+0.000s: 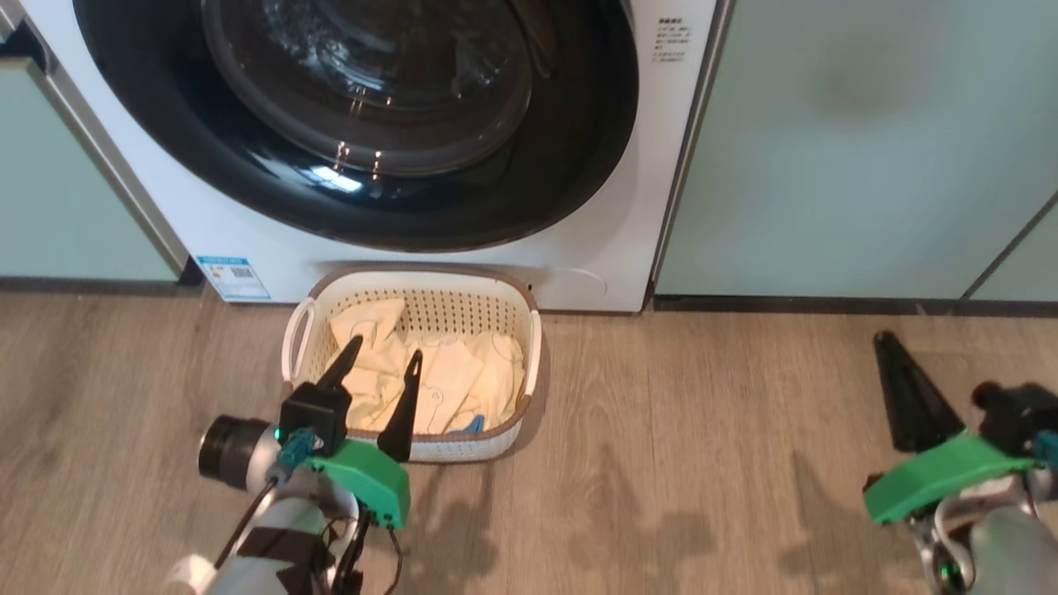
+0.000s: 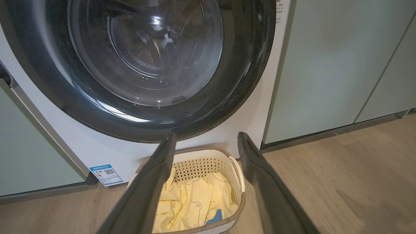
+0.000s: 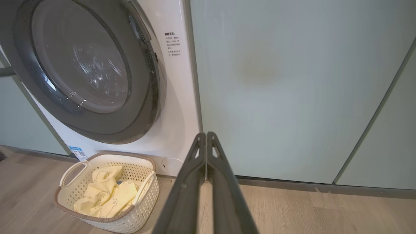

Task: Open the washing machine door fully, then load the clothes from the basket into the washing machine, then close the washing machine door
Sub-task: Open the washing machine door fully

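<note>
Your left gripper (image 1: 384, 349) has its fingers spread, holds nothing and hangs by the basket (image 1: 533, 347). Your right gripper (image 1: 887, 340) is pressed together, empty, over the floor (image 1: 702, 413) well apart. The clothes (image 1: 463, 372) lie in the basket, just before the washing machine (image 1: 636, 240). The washing machine door (image 1: 570, 149) is slightly open.

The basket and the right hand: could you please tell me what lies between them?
Only bare wooden floor lies between the basket and the right hand, as the head view shows.
</note>
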`<state>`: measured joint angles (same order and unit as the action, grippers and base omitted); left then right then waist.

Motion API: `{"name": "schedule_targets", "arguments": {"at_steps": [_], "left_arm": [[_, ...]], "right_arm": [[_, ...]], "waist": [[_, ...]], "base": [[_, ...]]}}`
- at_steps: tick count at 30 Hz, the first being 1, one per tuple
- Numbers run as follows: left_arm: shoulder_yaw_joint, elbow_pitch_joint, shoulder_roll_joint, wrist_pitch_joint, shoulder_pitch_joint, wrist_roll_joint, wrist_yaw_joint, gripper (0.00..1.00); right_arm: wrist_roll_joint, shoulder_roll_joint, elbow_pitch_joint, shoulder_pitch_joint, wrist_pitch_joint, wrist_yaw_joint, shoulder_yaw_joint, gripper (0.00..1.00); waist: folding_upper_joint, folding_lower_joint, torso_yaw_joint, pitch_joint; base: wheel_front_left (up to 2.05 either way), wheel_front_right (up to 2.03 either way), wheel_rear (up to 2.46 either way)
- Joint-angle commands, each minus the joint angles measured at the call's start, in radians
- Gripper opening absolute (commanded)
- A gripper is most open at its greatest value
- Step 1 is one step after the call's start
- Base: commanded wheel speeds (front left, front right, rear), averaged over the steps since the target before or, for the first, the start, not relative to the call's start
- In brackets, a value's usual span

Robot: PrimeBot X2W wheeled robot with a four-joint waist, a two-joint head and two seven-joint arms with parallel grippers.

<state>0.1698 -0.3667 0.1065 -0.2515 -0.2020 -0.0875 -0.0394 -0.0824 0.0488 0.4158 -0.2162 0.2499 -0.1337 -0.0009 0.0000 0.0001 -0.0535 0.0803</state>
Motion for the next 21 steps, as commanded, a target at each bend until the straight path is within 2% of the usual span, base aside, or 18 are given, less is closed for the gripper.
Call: {"name": "schedule_targets", "arguments": {"at_steps": [1,6,11,12,16,17,18,19,20,21], "left_arm": [[-0.032,0.037,0.015,-0.010,-0.056,0.007,-0.003,1.00],[-0.029,0.049,0.018,-0.010,-0.080,0.012,0.001,1.00],[-0.020,0.053,0.015,-0.010,-0.116,0.019,0.008,1.00],[-0.020,0.053,0.015,-0.010,-0.116,0.019,0.008,1.00],[-0.015,0.056,0.016,-0.010,-0.152,0.024,0.013,1.00],[-0.012,0.058,0.015,-0.010,-0.169,0.026,0.014,1.00],[-0.011,0.060,0.015,-0.010,-0.176,0.028,0.014,1.00],[-0.010,0.061,0.014,-0.010,-0.184,0.029,0.015,1.00],[-0.010,0.061,0.014,-0.010,-0.184,0.029,0.015,1.00],[-0.005,0.065,0.011,-0.010,-0.198,0.031,0.015,1.00]], "right_arm": [[-0.026,0.001,-0.023,-0.060,0.012,0.003,0.015,0.00],[-0.139,0.001,0.009,-0.137,0.012,0.003,0.014,0.00],[-0.442,0.001,0.088,-0.242,0.007,0.003,0.044,0.00],[-0.442,0.001,0.088,-0.242,0.007,0.003,0.044,0.00],[-0.707,0.003,0.119,-0.339,-0.059,0.003,0.070,0.00],[-0.843,0.007,0.123,-0.382,-0.111,0.003,0.069,0.00],[-0.912,0.008,0.123,-0.404,-0.143,0.003,0.064,0.00],[-0.973,0.011,0.125,-0.425,-0.173,0.003,0.058,0.00],[-0.973,0.011,0.125,-0.425,-0.173,0.003,0.058,0.00],[-1.099,0.015,0.130,-0.468,-0.243,0.003,0.041,0.00]], "waist": [[0.0000,-0.0001,0.004,0.015],[0.0000,-0.0001,0.011,0.062],[0.0000,-0.0001,0.027,0.113],[0.0000,-0.0001,0.027,0.113],[0.0000,-0.0001,0.039,0.155],[0.0000,-0.0001,0.045,0.174],[0.0000,-0.0001,0.048,0.184],[0.0000,-0.0001,0.051,0.193],[0.0000,-0.0001,0.051,0.193],[0.0000,-0.0001,0.059,0.211]], "base": [[0.00,0.00,0.00],[0.00,0.00,0.00],[0.00,0.00,0.00],[0.00,0.00,0.00],[0.00,0.00,0.00],[0.00,0.00,0.00],[0.00,0.00,0.00],[0.00,0.00,0.00],[0.00,0.00,0.00],[0.00,0.00,0.00]]}}
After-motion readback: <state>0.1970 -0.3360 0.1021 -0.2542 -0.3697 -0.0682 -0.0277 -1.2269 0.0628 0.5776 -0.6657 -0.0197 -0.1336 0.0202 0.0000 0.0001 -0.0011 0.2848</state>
